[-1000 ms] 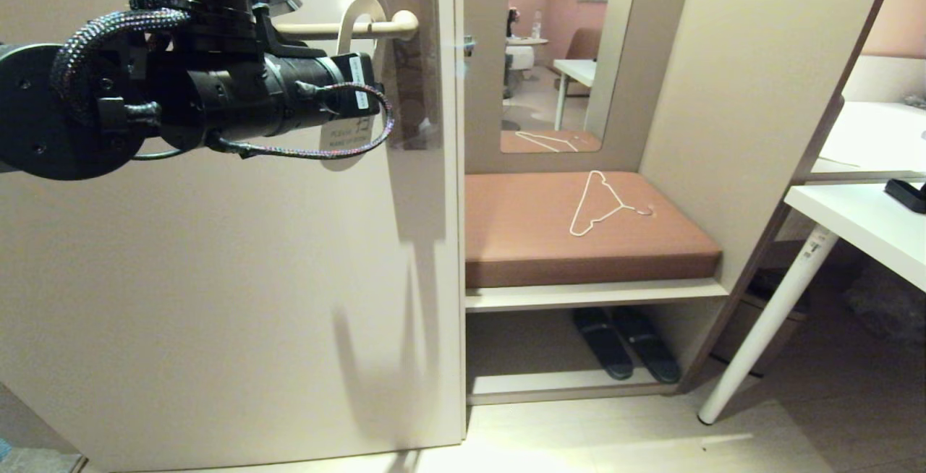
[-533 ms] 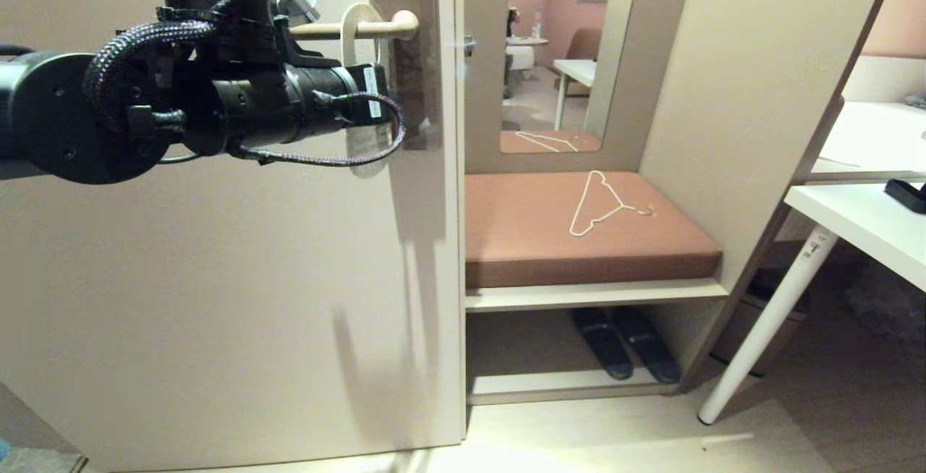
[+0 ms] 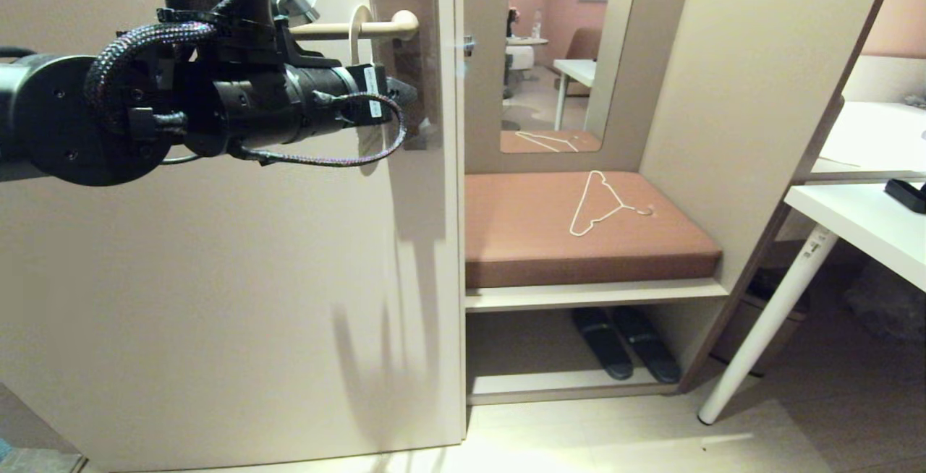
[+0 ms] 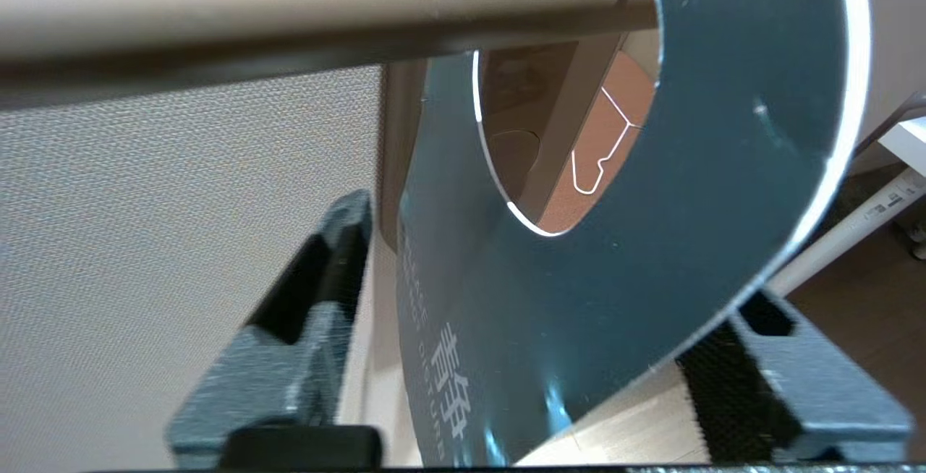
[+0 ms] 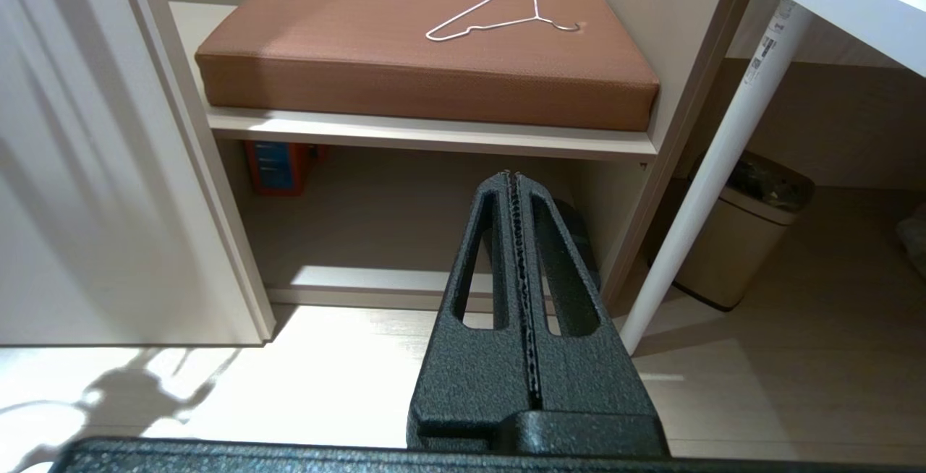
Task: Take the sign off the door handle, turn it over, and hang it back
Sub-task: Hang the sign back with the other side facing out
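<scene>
The sign hangs by its round hole on the door handle, a beige lever on a brownish plate, and shows edge-on in the head view. In the left wrist view its blue face with white text fills the space under the handle. My left gripper is open, with one finger on the door side and the other finger past the sign's far edge. The sign hangs between them. My right gripper is shut and empty, well above the floor, out of the head view.
The door's edge stands right of the handle. Beyond it a brown cushioned bench carries a white wire clothes hanger, with dark slippers below. A white table leg and a bin stand to the right.
My left gripper has opened and let go of the sign. The arm has barely moved, and the sign has swung from face-on to edge-on on the lever.
</scene>
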Robot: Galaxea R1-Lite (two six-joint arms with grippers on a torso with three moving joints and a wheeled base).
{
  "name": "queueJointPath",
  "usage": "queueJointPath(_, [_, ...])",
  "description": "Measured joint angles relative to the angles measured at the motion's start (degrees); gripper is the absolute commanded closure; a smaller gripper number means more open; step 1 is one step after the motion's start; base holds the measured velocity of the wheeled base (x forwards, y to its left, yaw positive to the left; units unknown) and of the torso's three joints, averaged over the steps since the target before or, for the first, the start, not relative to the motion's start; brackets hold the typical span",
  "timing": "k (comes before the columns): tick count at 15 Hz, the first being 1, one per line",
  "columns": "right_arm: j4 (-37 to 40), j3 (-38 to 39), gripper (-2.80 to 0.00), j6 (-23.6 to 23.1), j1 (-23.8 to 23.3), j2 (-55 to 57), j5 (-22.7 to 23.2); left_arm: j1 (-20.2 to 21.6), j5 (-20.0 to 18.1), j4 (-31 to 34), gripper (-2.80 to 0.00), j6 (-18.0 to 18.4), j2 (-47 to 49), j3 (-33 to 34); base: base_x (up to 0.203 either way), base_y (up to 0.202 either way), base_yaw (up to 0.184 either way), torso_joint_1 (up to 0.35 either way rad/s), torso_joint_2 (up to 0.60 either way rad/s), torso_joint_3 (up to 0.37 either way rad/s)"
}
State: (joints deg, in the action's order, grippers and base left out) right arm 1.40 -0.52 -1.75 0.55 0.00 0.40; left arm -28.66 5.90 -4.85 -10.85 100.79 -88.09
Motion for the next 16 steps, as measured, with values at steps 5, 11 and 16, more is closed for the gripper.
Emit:
queueJointPath(5, [0.0,0.0,0.0,-0.04,0.02,0.0,0.0,0.0,-0.15,0.28,-2.8,0.05,-3.45,0.43,0.0,0.0,0.0,0.0,0.0,0.0])
queueJointPath(11, [0.0,0.0,0.0,-0.05,0.0,0.0,0.0,0.2,0.09,0.12,-2.8,0.0,-11.27,10.44,0.0,0.0,0.0,0.0,0.0,0.0])
queueJointPath(16, [0.0,0.0,0.0,-0.03,0.05,0.0,0.04,0.39,0.11,0.0,-2.8,0.05,-15.82,16.1,0.0,0.0,0.0,0.0,0.0,0.0])
